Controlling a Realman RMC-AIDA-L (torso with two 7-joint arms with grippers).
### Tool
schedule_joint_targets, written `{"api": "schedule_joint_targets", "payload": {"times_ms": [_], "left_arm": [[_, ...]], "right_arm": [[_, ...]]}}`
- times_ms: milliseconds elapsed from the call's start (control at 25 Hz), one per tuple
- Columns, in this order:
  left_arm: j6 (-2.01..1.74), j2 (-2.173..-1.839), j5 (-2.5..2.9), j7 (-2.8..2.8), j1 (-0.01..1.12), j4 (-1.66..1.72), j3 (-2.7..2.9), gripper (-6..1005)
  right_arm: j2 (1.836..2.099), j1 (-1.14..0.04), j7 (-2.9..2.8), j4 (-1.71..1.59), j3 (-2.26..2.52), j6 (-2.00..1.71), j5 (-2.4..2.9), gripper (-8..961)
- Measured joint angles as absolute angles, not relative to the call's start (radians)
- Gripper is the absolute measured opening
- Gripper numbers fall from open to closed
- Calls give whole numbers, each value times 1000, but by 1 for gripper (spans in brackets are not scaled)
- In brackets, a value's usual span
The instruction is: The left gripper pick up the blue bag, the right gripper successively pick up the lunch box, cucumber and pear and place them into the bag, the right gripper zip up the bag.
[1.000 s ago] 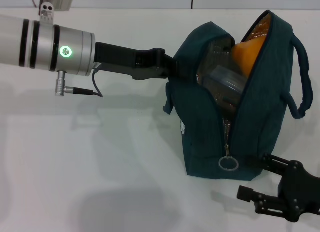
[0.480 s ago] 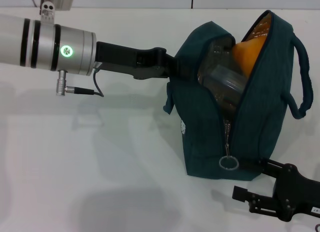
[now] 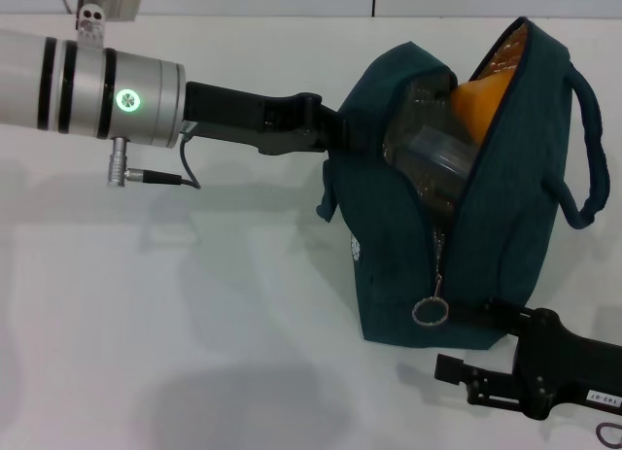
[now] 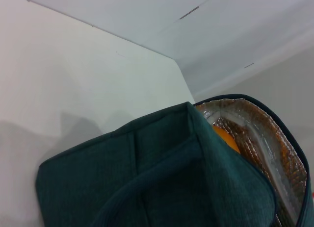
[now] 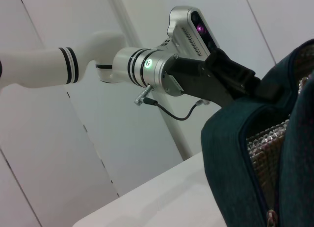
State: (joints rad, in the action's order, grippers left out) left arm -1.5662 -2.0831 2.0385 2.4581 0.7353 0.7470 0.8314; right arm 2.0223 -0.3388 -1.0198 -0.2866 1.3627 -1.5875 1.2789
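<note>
Head view looks down; both wrist views closely share the blue bag [image 3: 408, 265].

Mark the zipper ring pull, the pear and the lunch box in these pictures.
zipper ring pull [image 3: 429, 311], head view, on the silver ring's rim.
pear [image 3: 478, 102], head view, on its orange skin inside the bag mouth.
lunch box [image 3: 437, 151], head view, on its clear lid.

My work surface is a plain white table [image 3: 194, 324]. The blue bag [image 3: 398, 275] stands upright on it, over toward my right side. I see nothing else resting directly on it.
</note>
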Motion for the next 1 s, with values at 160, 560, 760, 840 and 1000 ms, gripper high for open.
{"api": "schedule_joint_targets", "payload": {"times_ms": [160,560,760,840,1000], "left_arm": [[-1566,-2083,2038,2457,734,747,831,41],[-1567,-2083,2038,2457,733,747,835,42],[-1567,-2083,2037,2458,733,747,836,42],[-1567,-2083,2037,2457,733,747,836,42],[-1568,-2083,2037,2456,733,747,838,43]], "right_arm": [[2022,-329,-1032,-287,1360,-1587,1279,769],[2022,-330,-1032,-247,1360,-1561,1238,740],[2026,-361,-1038,-250,1380,-1551,1234,726],[2027,-374,-1039,-252,1411,-1550,1222,720],[2028,-391,-1039,-257,1496,-1548,1164,708]]}}
